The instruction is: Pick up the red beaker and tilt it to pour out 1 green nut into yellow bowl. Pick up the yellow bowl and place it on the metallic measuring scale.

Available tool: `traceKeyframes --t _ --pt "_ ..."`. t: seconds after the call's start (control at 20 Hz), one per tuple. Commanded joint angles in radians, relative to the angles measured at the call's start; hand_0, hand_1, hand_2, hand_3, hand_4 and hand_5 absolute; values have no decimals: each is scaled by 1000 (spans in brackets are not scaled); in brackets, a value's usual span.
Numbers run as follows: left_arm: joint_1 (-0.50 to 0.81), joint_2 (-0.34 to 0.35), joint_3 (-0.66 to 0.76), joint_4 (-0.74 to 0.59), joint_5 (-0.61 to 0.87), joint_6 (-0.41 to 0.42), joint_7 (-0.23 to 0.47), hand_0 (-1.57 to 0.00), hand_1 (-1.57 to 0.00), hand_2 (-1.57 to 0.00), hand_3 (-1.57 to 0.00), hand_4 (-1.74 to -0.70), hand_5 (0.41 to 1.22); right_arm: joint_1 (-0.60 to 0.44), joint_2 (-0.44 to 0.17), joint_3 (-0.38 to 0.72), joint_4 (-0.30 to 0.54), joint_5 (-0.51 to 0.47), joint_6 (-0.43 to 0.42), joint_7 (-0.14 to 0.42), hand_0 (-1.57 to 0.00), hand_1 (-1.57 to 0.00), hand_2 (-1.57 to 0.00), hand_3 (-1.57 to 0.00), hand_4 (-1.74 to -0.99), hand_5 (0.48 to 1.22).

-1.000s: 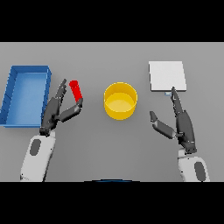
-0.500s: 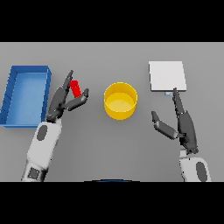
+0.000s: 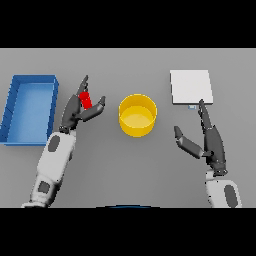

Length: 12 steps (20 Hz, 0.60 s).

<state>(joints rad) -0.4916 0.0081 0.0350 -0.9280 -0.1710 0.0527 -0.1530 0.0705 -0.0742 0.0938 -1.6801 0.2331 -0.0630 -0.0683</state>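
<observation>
The small red beaker [image 3: 86,100] stands on the table left of the yellow bowl [image 3: 137,116]. My left hand [image 3: 75,111] reaches around the beaker: its straight fingers rise behind and to the left, and its thumb points out on the right just below. The hand hides the beaker's lower part, and I cannot tell whether it touches. The bowl sits upright near the table's middle, and I see nothing in it. At the far right lies the flat white measuring scale [image 3: 191,87]. Just below the scale, my right hand [image 3: 211,144] rests open, fingers pointing at the scale's near edge.
A blue open bin [image 3: 30,107] lies at the left edge, close beside my left forearm. Grey table surface [image 3: 130,165] stretches between both arms in front of the bowl.
My left hand has moved forward and to the right, bringing fingers and thumb to either side of the red beaker. The beaker, bowl and right hand have stayed where they were.
</observation>
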Motion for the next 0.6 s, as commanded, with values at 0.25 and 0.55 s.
traceKeyframes --t 0.25,0.55 --pt "-53 -13 42 79 10 49 -6 -844 -874 -900 -838 -1541 997 13 -1 -2 3 -6 5 -19 1 1 1 1 -1256 646" --pt "-53 -19 15 63 -20 41 18 -1380 -1388 -1395 -1326 -1505 1162 22 4 0 -4 -10 5 -16 1 1 1 1 -1257 645"
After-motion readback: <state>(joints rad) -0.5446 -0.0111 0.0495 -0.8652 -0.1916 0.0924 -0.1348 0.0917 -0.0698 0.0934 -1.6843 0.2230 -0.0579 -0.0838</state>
